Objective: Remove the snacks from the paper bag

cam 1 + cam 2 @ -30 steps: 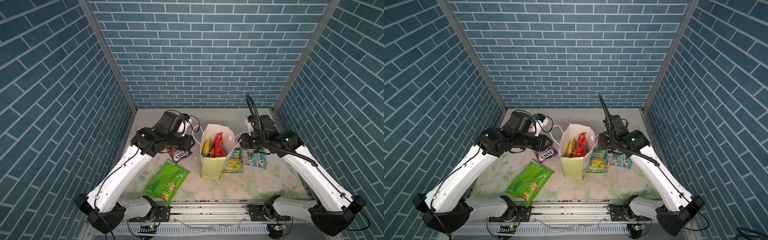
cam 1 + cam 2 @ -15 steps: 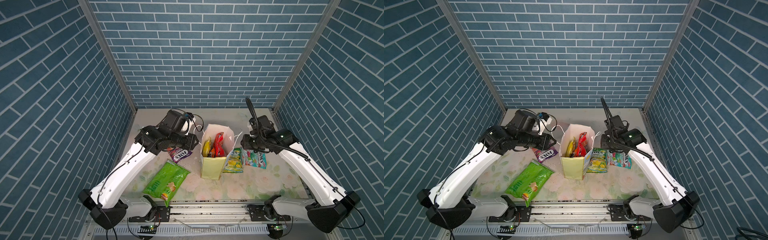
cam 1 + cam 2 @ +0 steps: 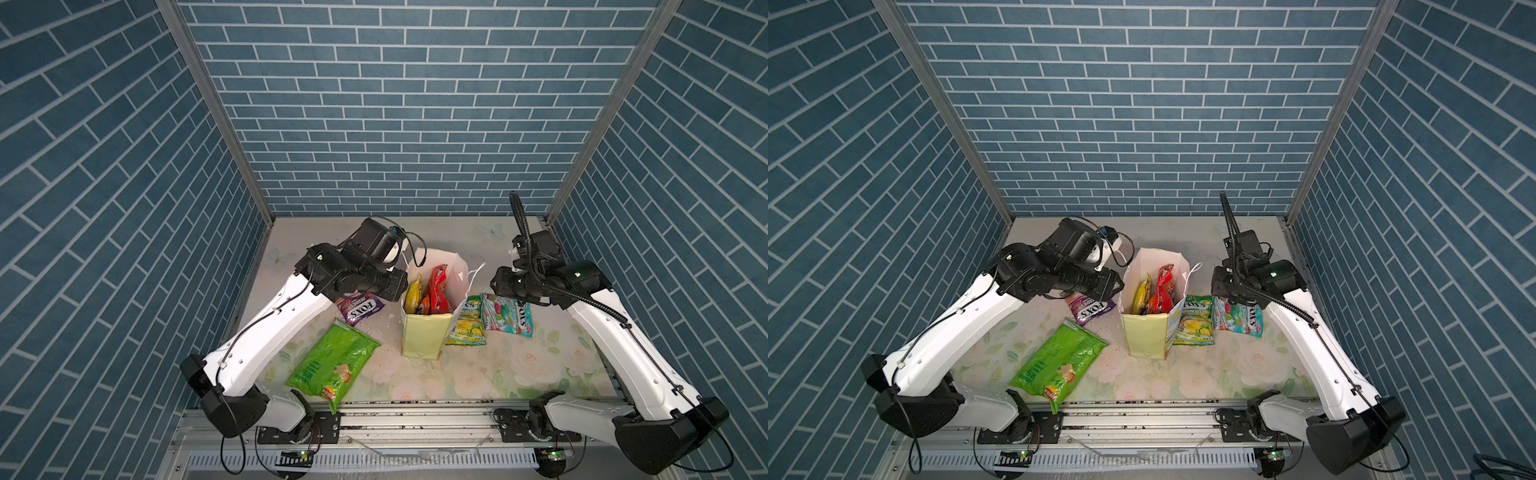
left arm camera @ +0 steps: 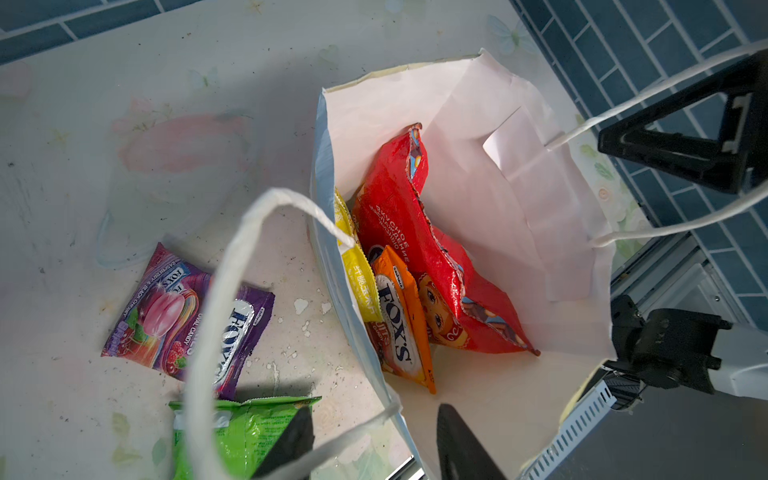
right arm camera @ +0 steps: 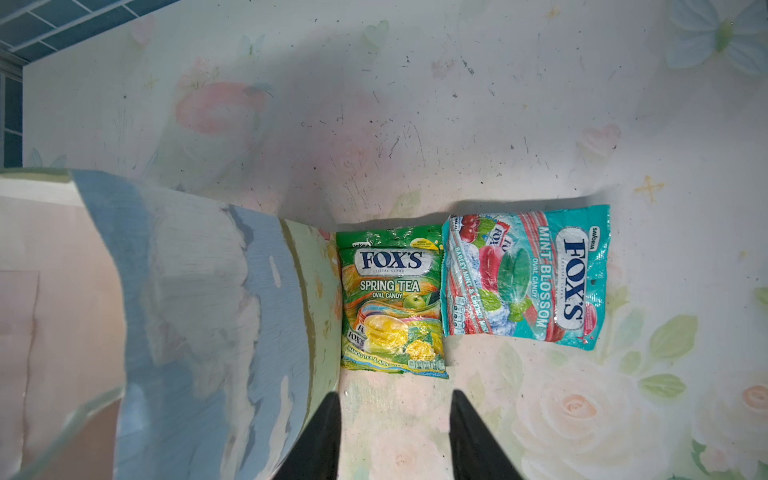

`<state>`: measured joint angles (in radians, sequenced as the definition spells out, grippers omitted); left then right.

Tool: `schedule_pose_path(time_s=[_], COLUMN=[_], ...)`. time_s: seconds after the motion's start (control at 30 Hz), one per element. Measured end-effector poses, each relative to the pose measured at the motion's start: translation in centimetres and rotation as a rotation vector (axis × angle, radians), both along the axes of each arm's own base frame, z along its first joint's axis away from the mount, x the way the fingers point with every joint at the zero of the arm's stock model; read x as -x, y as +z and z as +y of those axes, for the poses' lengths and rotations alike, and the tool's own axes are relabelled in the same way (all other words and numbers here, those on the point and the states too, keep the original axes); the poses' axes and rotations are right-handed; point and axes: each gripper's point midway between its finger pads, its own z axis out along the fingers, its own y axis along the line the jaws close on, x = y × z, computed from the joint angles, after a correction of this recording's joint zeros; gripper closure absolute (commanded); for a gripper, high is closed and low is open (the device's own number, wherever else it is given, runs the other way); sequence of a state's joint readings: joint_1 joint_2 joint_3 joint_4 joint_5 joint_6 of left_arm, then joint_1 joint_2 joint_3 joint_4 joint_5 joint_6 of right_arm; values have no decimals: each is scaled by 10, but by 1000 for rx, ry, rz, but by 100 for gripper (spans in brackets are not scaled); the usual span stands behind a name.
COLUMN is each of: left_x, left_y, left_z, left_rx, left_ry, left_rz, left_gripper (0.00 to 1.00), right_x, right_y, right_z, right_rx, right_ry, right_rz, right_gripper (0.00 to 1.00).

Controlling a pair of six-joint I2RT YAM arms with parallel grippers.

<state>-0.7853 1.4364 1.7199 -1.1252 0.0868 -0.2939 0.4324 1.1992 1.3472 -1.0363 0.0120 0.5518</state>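
— Where's the paper bag [image 3: 422, 340]?
— Upright mid-table, holding a red pack [image 4: 415, 232], an orange pack [image 4: 399, 316] and a yellow pack [image 4: 357, 274].
— Outside it?
— Purple pack [image 3: 359, 307] at its 9 o'clock, green chip bag [image 3: 332, 361] at 8, Spring Tea pack [image 5: 390, 299] and mint pack [image 5: 528, 278] at 3.
— Grippers?
— Left gripper [image 4: 374, 409] stands moderately parted by the bag's rim, clamping nothing. Right gripper [image 5: 395, 395] likewise, empty, above the table [image 5: 457, 104].

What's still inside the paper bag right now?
Three packs stand inside the paper bag: a red pack, a yellow packet and an orange FOX'S pack, crowded against one wall. Anything lying beneath them is covered.
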Motion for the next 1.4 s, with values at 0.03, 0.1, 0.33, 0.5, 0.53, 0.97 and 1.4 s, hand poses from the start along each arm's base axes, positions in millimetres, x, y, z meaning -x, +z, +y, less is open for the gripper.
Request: schedule_pose_path(time_s=[0.03,0.1,0.33,0.5,0.53,0.97,1.4], left_x=[-1,-3,-12,-13,-14,-23,-30], left_y=[-2,-7,-23,-25,-25,-32,-41], left_z=[-1,-3,-5,-6,-7,-17,-26], left_rx=[-14,-42,-118,-126,-127,-128,-123], left_ry=[-2,-9,-17,-24,-26,-40,-51], left_rz=[1,5,12,7,6,-5,14], left_gripper=[50,50,51,51,51,52,69], right_x=[0,-1,-1,-3,-4,-9,-9], right_y=[0,0,-11,-11,-10,-21,-26], right_z=[-1,-2,-3,-6,-6,-9,-16], right_rx=[-1,-1,-43,-109,-124,-213,-179], right_ry=[-4,-10,-24,-50,-47,-84,-109], right_rz=[1,2,19,11,8,41,53], right_gripper=[55,55,50,42,41,38,44])
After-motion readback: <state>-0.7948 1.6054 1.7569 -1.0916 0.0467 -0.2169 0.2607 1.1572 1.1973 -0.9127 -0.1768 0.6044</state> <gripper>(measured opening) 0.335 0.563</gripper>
